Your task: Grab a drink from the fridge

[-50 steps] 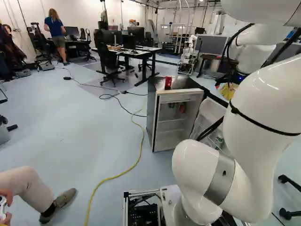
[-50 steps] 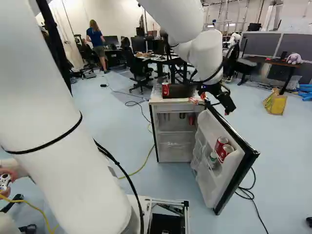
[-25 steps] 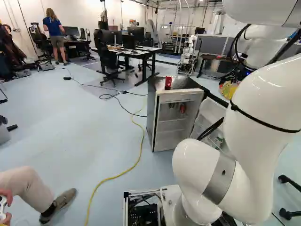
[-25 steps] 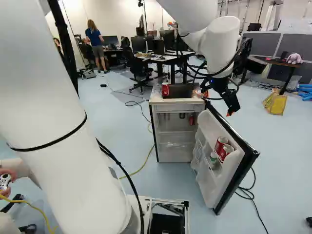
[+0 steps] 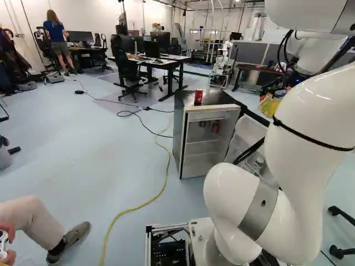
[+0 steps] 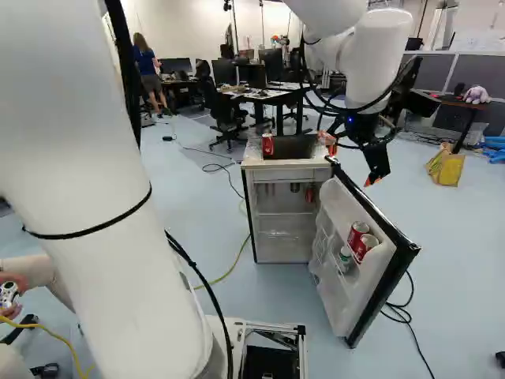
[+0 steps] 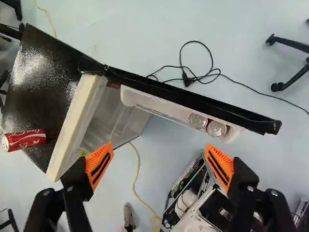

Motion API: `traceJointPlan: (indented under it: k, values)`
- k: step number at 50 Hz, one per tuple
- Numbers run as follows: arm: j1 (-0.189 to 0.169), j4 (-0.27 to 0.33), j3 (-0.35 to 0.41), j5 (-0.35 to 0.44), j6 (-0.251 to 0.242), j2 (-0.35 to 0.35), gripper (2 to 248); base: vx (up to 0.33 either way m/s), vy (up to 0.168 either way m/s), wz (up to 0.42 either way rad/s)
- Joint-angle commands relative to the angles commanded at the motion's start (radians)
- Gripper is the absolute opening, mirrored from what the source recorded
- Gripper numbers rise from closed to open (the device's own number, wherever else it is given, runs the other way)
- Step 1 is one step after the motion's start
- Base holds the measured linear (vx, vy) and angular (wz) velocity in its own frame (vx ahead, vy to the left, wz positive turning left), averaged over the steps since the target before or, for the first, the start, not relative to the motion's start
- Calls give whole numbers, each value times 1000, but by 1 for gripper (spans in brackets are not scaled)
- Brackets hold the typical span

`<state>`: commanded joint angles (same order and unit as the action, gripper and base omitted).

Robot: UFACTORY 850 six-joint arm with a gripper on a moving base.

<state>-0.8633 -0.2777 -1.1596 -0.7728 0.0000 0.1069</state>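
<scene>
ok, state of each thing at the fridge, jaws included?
Fridge door: open, swung wide
Jaws: open, nothing between them
Red can on the fridge: upright
Two red cans in the door: upright
Bottle in the door: upright
Drinks inside: too small to tell

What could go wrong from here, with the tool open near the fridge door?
Two red cans stand side by side in the open door, so the tool could knock one while reaching for the other. That door might also swing if its edge gets pushed.
</scene>
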Motion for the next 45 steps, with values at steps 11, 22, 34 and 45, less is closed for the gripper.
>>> traceJointPlan:
  k: [11,22,34,45]
  values:
    - [-13,-5,-55,-33,0,49,247,0,0,0]
    - [-35,-5,-102,-35,0,89,247,0,0,0]
    - [-61,-5,-150,-35,0,131,247,0,0,0]
    - [-84,-5,-195,-35,0,169,247,0,0,0]
